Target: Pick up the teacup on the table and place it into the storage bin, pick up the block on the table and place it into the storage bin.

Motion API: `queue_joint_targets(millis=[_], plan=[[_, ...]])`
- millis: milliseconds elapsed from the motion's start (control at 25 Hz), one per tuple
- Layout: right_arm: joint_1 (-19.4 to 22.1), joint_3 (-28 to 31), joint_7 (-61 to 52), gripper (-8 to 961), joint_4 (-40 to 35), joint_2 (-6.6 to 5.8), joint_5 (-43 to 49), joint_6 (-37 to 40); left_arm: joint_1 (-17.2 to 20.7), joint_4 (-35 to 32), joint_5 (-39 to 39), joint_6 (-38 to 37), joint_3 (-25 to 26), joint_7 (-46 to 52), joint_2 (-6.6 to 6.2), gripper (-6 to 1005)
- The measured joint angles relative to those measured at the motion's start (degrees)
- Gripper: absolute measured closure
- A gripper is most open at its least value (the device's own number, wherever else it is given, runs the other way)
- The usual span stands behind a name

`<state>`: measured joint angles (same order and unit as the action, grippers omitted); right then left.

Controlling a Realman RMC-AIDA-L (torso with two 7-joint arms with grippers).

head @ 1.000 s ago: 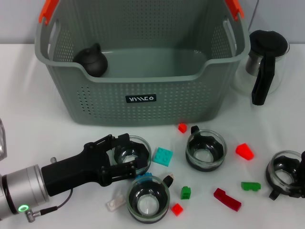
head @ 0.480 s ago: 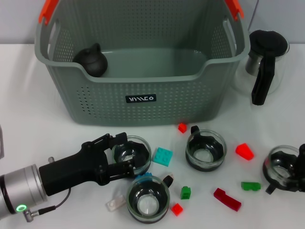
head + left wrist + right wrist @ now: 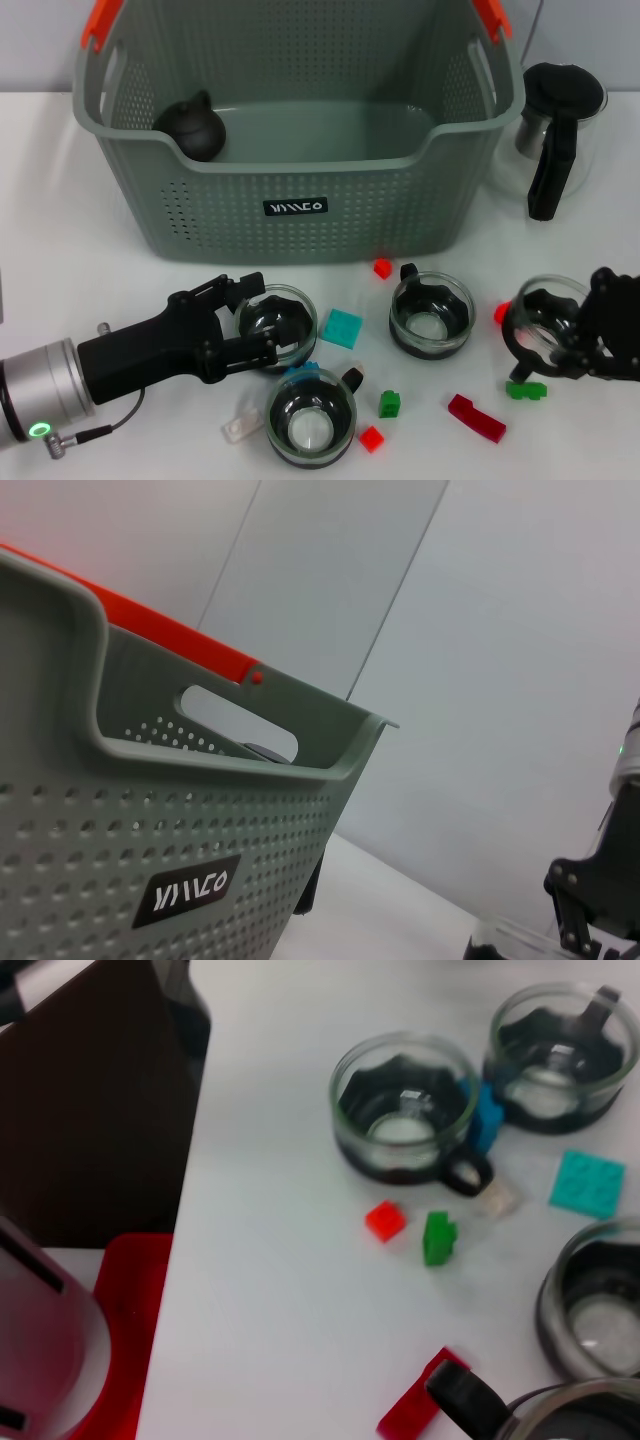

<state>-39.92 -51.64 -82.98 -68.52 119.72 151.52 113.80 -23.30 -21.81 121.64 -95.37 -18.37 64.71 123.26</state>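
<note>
Storage bin: the grey-green storage bin stands at the back of the table; a black teapot-like lump already sits in its left corner, otherwise the floor is bare.

Glass pot: a black-handled glass pot stands just right of the bin, untouched.

Right gripper: here's the news! The right gripper has lifted its teacup off the table a second ago and swung it inward, towards the bin's front right corner. Its fingers are clamped on the cup's rim, and the cup hangs tilted above the red block.

Left gripper: the left gripper has slid slightly back but stays in front of the bin's label, fingers wide open at the left teacup, cup still on the table.

Other teacups: two more wait in front of the bin, centre and nearest.

Blocks: teal plate, green, and dark red pieces remain scattered before the bin.

Meaning: one cup looks on its way; everything else is pending.
</note>
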Motion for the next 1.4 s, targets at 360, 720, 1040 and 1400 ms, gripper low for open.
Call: queue_joint_targets(millis=[360, 720, 1040, 1400], plan=[[-3.49, -5.31, -5.30, 898, -0.82, -0.13, -6.54, 0.13, -0.34, -0.16, 0.08, -0.09, 0.00, 0.12, -0.26, 116], [-9.99, -7.74, -9.53, 898, -1.17, 0.42, -15.43, -0.74, -0.60, -0.17, 0.12, -0.10, 0.01, 0.16, -0.68, 118], [-16.20, -7.21, -12.59, 893, 1.10, 0.42, -18.89, -12.12, -0.18, -0.77, 0.15, -0.15, 0.00, 0.16, -0.74, 120], [-22.02, -7.73, -21.43, 884, 15.11, 0.18, -18.42, -38.68, -0.79, -1.54, 0.09, -2.87, 0.00, 0.21, -1.05, 122]])
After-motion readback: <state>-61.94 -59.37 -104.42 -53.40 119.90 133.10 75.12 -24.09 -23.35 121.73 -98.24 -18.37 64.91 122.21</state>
